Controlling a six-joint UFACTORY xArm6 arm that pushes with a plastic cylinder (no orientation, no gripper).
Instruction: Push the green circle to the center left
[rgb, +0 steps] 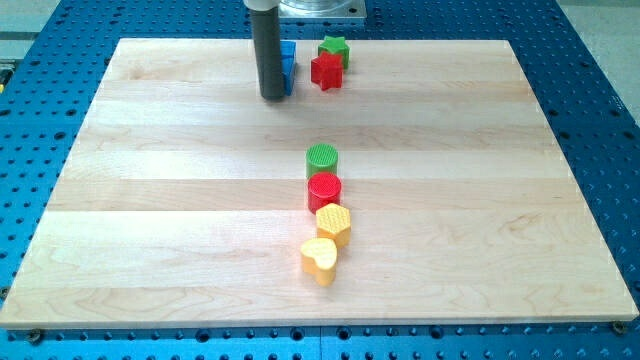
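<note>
My tip (272, 97): lower end of a plain dark rod with no jaws to open or close, holding nothing, resting on the board (150, 200) in the upper middle of the frame, well apart from its target. Blue block (289, 66): touching the rod's right side, shape partly hidden. Red star (326, 71) and green star (334, 48): just right of it, touching each other. Green circle (322, 158): frame centre, heading a touching column above the red circle (324, 189), yellow hexagon-like block (333, 222) and yellow heart (319, 259). Judgement: tip must come round to the green circle's right to push it leftward.
</note>
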